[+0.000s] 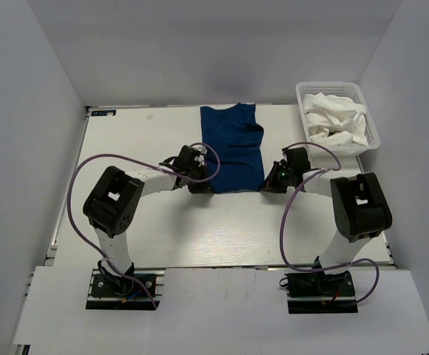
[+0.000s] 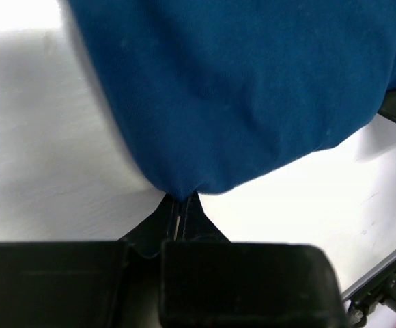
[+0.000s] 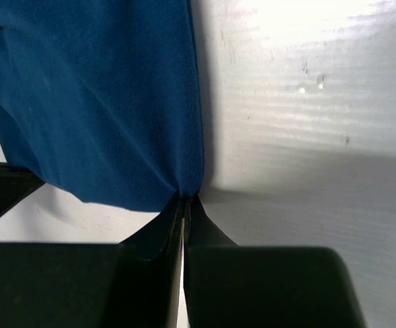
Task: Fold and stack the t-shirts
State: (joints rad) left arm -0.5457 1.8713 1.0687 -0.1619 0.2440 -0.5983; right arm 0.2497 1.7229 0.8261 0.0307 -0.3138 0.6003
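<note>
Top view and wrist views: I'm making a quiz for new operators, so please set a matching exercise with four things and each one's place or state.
1. navy shirt
2. white shirt
3. left fingers
4. right fingers

A. crumpled in the basket
B. shut on the navy shirt's near right corner
C. lying on the table
D. shut on the navy shirt's near left corner

Pairs: 1-C, 2-A, 3-D, 4-B

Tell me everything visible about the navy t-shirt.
The navy t-shirt is soft, dark blue cloth, lying as a long, lightly wrinkled panel on the white table. Its near corners are pinched: the left gripper is shut on one, the right gripper on the other.
</note>
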